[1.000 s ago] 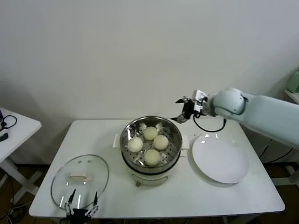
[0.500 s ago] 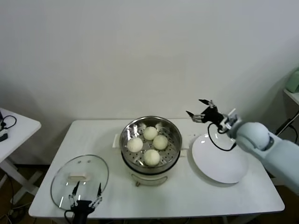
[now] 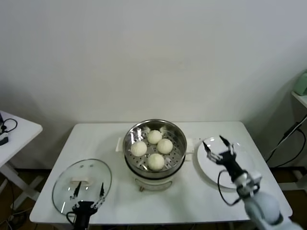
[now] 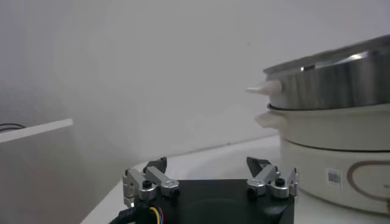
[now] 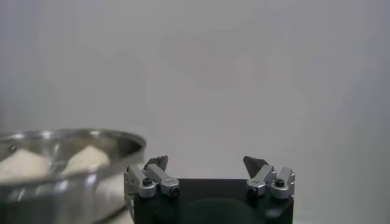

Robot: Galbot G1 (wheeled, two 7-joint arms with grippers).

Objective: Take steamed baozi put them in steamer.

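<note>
Several cream-white steamed baozi [image 3: 155,146] lie on the perforated tray of the shiny steel steamer [image 3: 178,156] in the middle of the table. From the right wrist view I see its rim [image 5: 91,170] with two of the buns [image 5: 85,158] behind it. My right gripper [image 3: 215,143] is open and empty, well above the white plate to the right of the steamer. My left gripper [image 3: 88,192] is open and empty at the table's front left, over the near edge of the glass lid. The left wrist view shows the steamer's side [image 4: 341,103].
A flat white plate [image 3: 240,177] lies to the right of the steamer. A round glass lid [image 3: 81,184] rests at the front left of the white table [image 3: 187,206]. A second small table [image 3: 14,134] stands off to the left.
My right arm has swung away from above the steamer's right rim, to the right and down, and now is well above the plate. The buns have not moved.
</note>
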